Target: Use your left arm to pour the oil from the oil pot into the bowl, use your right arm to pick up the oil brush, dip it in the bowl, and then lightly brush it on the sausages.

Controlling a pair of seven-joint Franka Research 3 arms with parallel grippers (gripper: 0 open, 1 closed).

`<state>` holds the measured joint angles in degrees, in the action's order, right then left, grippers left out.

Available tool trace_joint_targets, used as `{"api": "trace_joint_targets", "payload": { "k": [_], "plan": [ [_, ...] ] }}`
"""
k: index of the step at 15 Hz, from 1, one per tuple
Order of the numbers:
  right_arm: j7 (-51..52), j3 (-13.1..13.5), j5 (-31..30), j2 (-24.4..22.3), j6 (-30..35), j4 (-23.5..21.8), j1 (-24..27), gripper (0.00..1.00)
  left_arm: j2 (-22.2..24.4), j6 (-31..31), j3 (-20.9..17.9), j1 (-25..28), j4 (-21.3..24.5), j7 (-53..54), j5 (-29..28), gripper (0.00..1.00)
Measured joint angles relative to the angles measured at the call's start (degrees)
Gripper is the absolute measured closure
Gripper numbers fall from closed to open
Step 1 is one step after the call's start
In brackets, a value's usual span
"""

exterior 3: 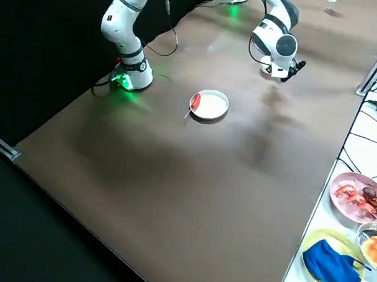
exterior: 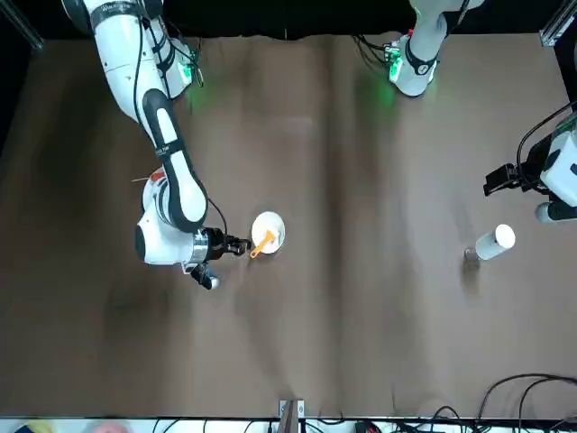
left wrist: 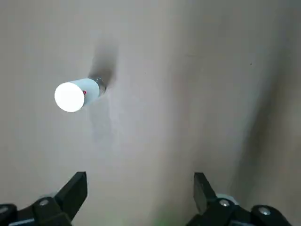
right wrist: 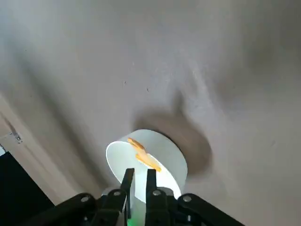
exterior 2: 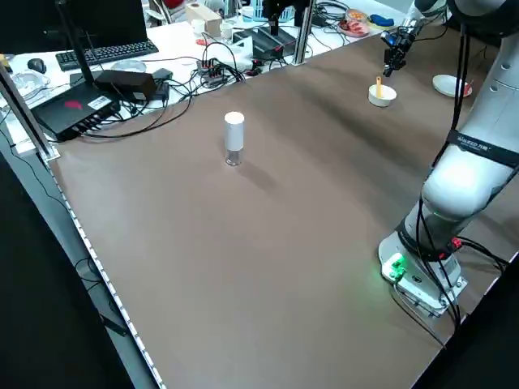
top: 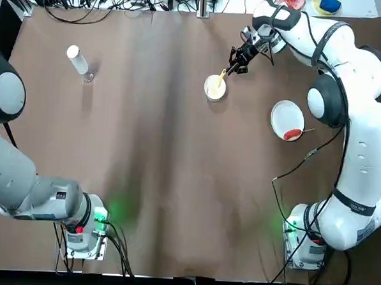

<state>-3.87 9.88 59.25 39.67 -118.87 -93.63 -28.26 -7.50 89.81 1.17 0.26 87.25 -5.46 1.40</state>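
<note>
Right claw (top: 235,64) is empty beside the oil brush (top: 221,76), tip seemingly inside the bowl (top: 214,87).

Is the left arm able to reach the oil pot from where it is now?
Probably yes: the oil pot stands upright and alone on bare table, and the open left pincer hangs above, nothing between them.

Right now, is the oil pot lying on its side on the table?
No, the oil pot stands upright on the table, apart from the open left pincer.
</note>
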Motion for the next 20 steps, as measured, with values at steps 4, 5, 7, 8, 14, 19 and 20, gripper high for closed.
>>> {"api": "trace_joint_targets", "payload": {
  "k": [4, 5, 7, 8, 14, 19, 20],
  "plan": [
    [0.07, 0.65, -0.01, -0.38, 0.24, 0.07, 0.28, 0.8, 0.0, 0.21, 0.0, 0.02, 0.03, 0.0, 0.0, 0.0],
    [0.13, 1.2, -0.15, -0.61, 1.06, 0.22, 0.4, 0.8, 0.0, 0.34, -0.06, 0.05, -0.05, -0.01, 0.0, 0.0],
    [0.46, 4.88, -5.27, -2.45, 8.17, 2.24, 0.82, 0.77, 0.04, 0.61, -0.17, 0.32, -0.46, -0.01, 0.0, 0.0],
    [0.59, 5.97, -8.76, -3.78, 10.19, 3.0, 1.11, 0.75, 0.05, 0.62, -0.17, 0.34, -0.5, -0.01, 0.0, 0.0],
    [6.64, 7.37, -21.75, -14.81, 17.0, 3.96, 2.21, 0.67, 0.05, 0.66, -0.17, 0.37, -0.54, -0.01, 0.0, 0.0],
    [8.51, 8.15, -34.29, -24.28, 21.42, 4.13, 2.28, 0.53, 0.05, 0.66, -0.19, 0.4, -0.57, -0.01, 0.0, 0.0],
    [8.55, 8.19, -35.62, -26.3, 22.74, 4.12, 2.28, 0.44, 0.05, 0.66, -0.19, 0.4, -0.57, -0.01, 0.0, 0.0]
  ]
}}
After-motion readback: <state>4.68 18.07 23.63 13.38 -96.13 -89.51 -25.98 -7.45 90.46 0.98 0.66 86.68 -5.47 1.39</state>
